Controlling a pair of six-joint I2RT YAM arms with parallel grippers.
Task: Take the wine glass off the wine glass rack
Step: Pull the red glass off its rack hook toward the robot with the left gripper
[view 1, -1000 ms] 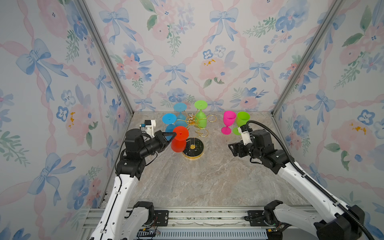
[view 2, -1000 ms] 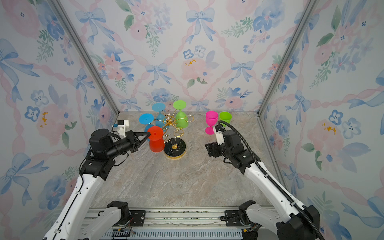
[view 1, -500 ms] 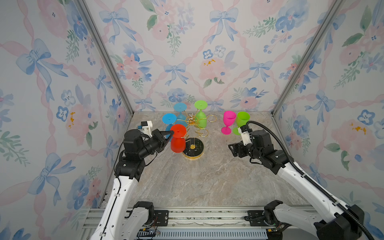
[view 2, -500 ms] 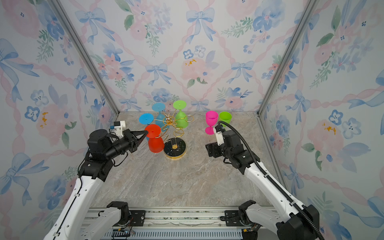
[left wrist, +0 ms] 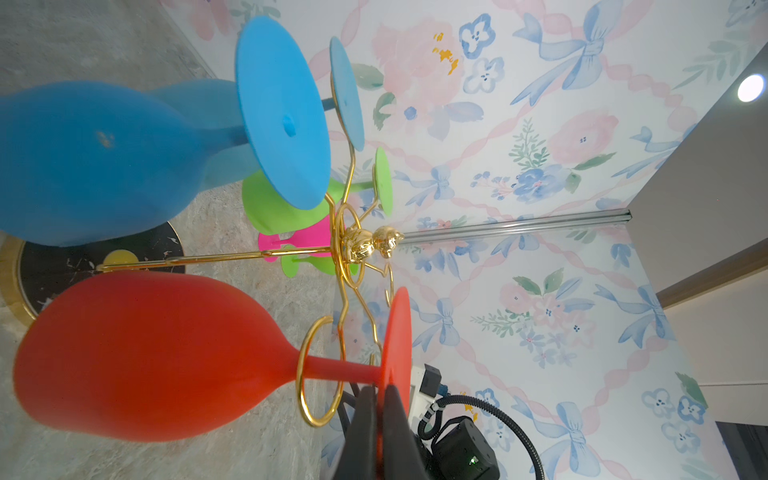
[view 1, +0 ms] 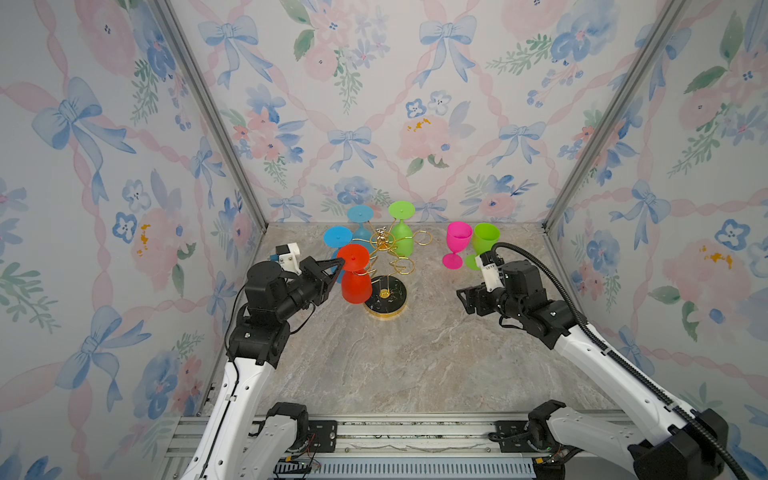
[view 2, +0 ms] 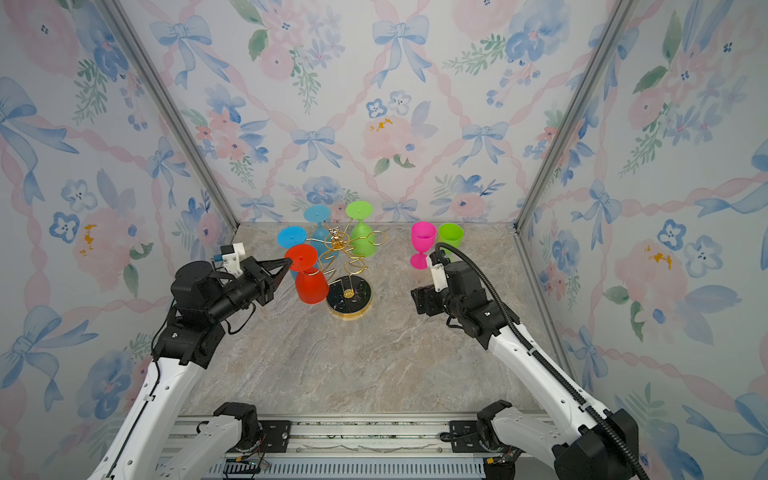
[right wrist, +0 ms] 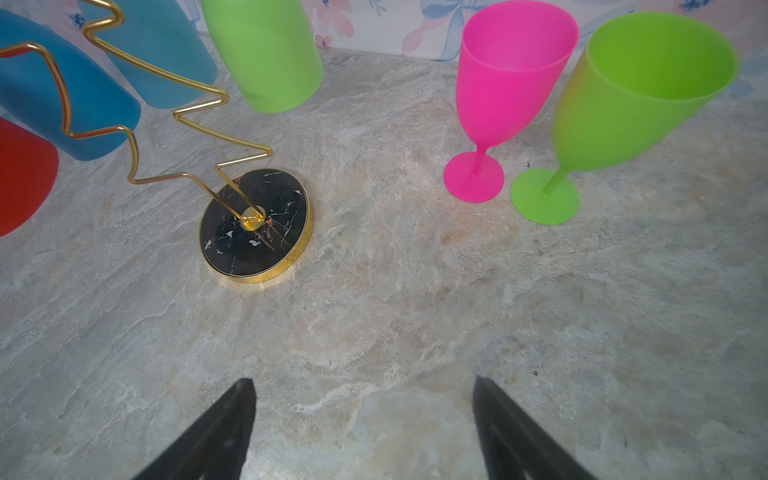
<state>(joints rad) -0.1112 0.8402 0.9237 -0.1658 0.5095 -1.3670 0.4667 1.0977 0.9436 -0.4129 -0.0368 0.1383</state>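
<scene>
Wine glass (view 1: 356,286) in level left gripper (view 1: 340,262)

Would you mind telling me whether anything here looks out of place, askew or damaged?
Nothing looks spilled or broken. The only oddity is that the red glass hangs on the wine glass rack while the left gripper has its jaws shut on the rim of the glass's foot, and its stem sits inside a gold loop.

No text, label, brand, number or sign can be read on the rack (view 1: 384,301), red glass (view 1: 356,286) or elsewhere.
</scene>
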